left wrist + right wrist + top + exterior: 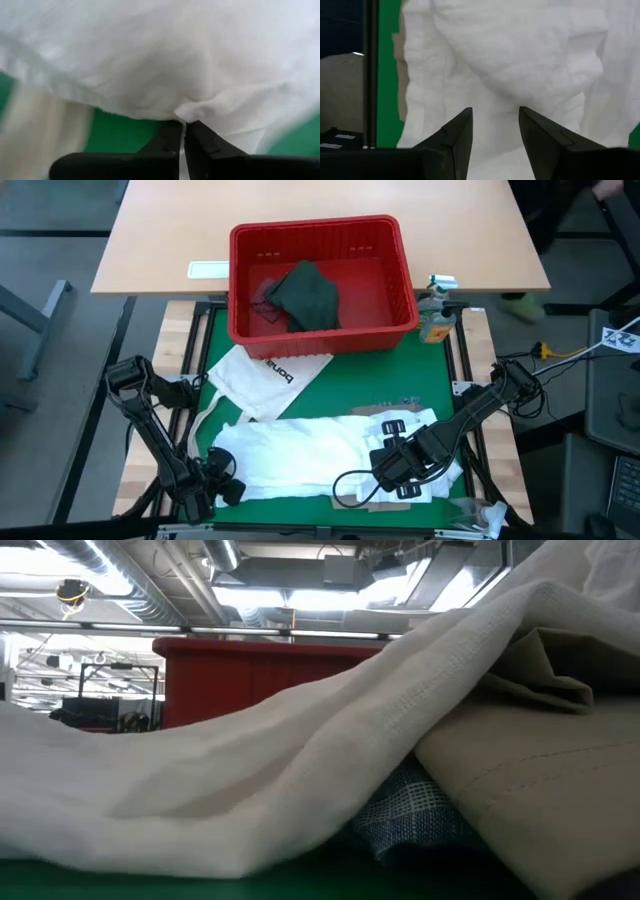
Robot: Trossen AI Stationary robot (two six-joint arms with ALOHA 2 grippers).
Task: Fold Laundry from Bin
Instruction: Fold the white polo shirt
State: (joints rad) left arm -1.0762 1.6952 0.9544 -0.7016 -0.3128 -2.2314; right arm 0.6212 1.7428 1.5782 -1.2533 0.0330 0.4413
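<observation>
A large white shirt (320, 458) lies spread across the near part of the green table (400, 375). My left gripper (232, 488) is at the shirt's near left corner, shut on the cloth (150, 60). My right gripper (400, 470) hangs open above the shirt's right part (520, 60), its fingers pointing down and nothing between them. The red bin (322, 330) stands at the far edge with a dark green-grey top (305, 295) lying on its floor. In the low view, white cloth (250, 780) drapes over tan cloth (540, 780) and blue checked cloth (410, 815). My left gripper pinches a small bunched bit of the white shirt's edge (192, 111) between its two fingers (170, 137), only at their free ends. The fingers slant down from the table's near left side. One layer or several, I cannot tell. The rest of the shirt lies on the table.
A white tote bag (262, 375) with black lettering and long straps lies between the bin and the shirt, at the left. A small bottle (436, 320) stands right of the bin. Green table shows bare right of the tote bag.
</observation>
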